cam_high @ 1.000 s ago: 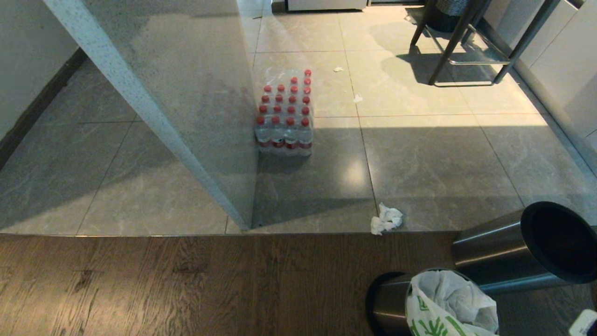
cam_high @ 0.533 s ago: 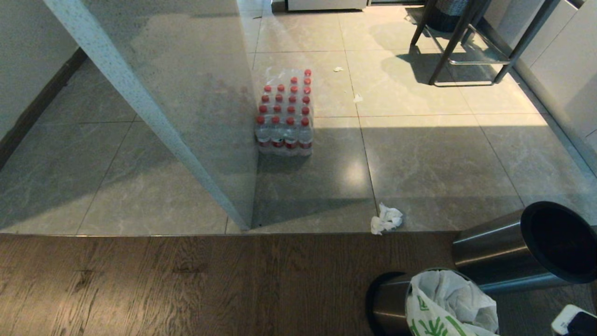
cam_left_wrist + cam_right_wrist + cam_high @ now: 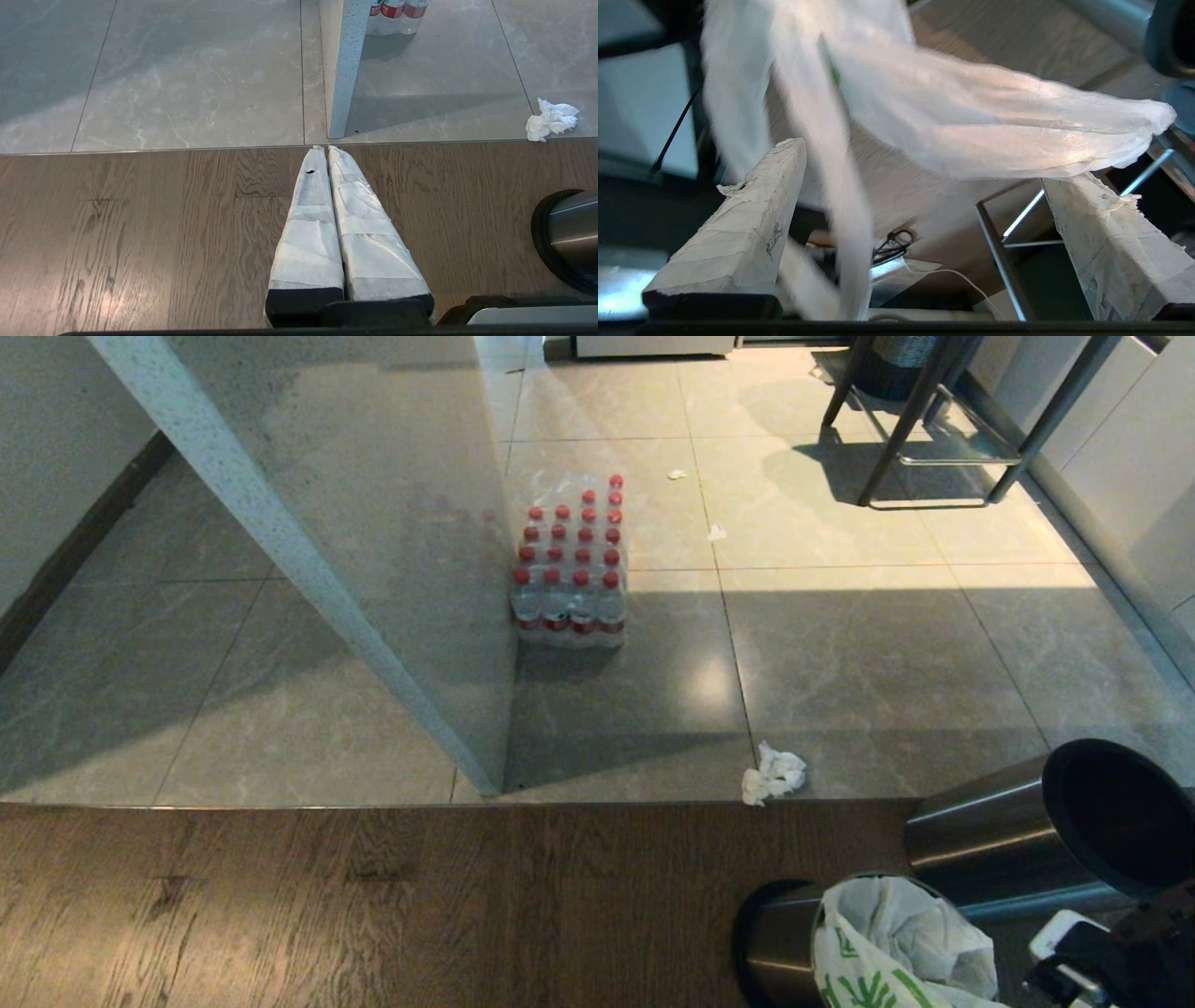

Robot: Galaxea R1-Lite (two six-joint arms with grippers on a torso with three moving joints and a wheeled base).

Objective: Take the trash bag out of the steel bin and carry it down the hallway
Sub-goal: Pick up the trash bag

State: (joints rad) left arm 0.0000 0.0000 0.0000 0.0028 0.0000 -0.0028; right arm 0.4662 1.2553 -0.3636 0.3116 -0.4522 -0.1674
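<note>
1. The trash bag [image 3: 896, 943] sits inside the steel bin [image 3: 780, 933], standing upright on the wooden floor [image 3: 373, 896] at the lower right of the head view
2. The right gripper [image 3: 920, 158] is beside the bag with its fingers [image 3: 738, 224] spread wide; a white loop of the bag hangs between them, seemingly untouched, though blur hides any contact
3. The left gripper [image 3: 325, 149] hangs over the wood, fingers pressed together, holding nothing
4. A second bin [image 3: 1046, 831] stands upright nearby; a crumpled tissue [image 3: 773, 773] rests on the tiles
</note>
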